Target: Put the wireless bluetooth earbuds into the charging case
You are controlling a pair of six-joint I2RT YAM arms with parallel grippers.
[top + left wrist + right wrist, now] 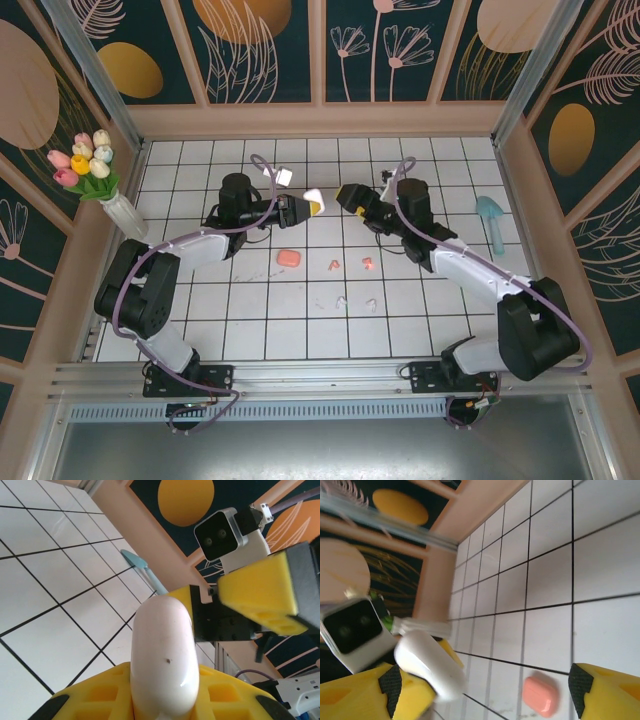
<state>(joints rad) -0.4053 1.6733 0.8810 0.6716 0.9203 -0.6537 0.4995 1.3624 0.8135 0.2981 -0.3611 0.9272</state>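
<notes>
My left gripper (306,206) is shut on a closed white charging case (314,196), held above the tiled floor; in the left wrist view the case (162,655) stands up between the yellow fingers (95,695). Facing it a short way to the right, my right gripper (347,197) is open and holds nothing. In the right wrist view the white case (427,665) is beside the left finger (365,695). A closed salmon-pink charging case (288,258) (540,696) lies on the floor. Two pink earbuds (334,265) (368,264) and two white earbuds (341,301) (371,303) lie loose nearer the arm bases.
A vase of tulips (118,205) stands at the left wall. A teal scoop-like tool (491,218) lies at the right wall. Wooden walls (320,120) ring the white tiled floor (250,320).
</notes>
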